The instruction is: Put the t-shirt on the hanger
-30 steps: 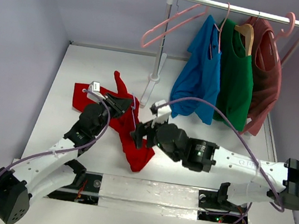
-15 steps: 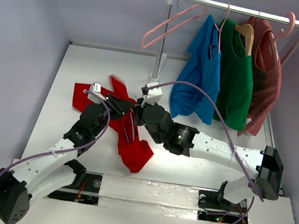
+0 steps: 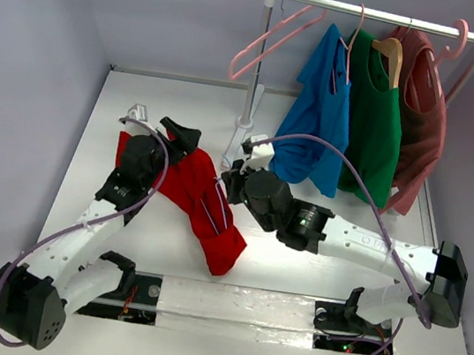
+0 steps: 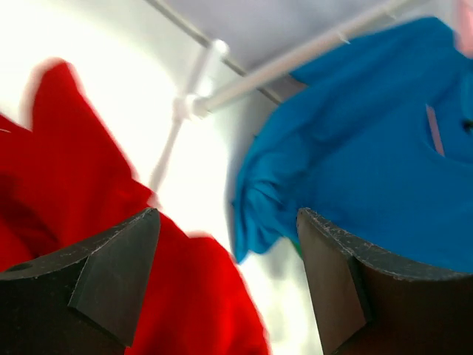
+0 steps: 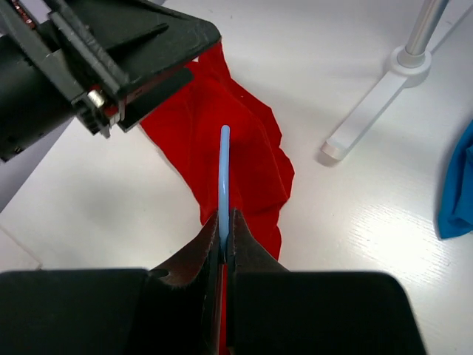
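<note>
Top external view: the t-shirt (image 3: 202,204) hangs crumpled over the white table (image 3: 143,92), in front and to the left of the rack post (image 3: 256,64). One end trails toward the table's near edge. Right wrist view: the right gripper (image 5: 224,222) is pinched narrowly on the thin wire of the hanger (image 5: 224,170). The wire projects forward over the red fabric, left of the post's foot. The left gripper (image 3: 181,133) is at the shirt's far edge, left of the post. The left wrist view shows its jaws spread wide with nothing between them. A blue shirt (image 3: 317,118) hangs to the right of the post.
</note>
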`<action>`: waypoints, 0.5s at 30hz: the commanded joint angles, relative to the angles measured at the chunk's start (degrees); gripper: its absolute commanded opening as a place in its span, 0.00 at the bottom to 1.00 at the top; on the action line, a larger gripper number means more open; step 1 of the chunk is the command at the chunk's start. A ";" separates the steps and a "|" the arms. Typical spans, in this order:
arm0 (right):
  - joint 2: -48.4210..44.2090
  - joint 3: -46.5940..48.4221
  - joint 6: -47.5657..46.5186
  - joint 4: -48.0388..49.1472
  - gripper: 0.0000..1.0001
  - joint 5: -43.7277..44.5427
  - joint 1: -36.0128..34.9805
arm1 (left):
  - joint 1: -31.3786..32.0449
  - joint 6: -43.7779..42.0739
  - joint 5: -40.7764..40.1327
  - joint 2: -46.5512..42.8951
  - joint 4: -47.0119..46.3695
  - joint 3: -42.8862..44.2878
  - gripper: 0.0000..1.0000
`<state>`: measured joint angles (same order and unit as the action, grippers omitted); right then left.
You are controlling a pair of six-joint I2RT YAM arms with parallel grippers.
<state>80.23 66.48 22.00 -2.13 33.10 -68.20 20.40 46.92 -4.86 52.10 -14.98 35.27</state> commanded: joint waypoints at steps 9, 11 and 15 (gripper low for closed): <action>-4.29 -2.14 1.12 1.16 0.00 -1.81 0.18 | -9.50 -2.97 3.89 7.14 -1.37 4.37 0.69; -4.64 -2.58 1.03 1.52 0.00 -1.99 0.18 | -10.21 -3.23 4.25 8.28 -1.36 4.46 0.69; -5.25 -3.11 1.12 1.43 0.00 -2.16 0.18 | -11.35 -2.62 3.46 8.81 -3.03 3.06 0.67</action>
<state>77.23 63.68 22.70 -2.59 31.42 -68.14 9.67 44.97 -1.93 61.10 -14.37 36.93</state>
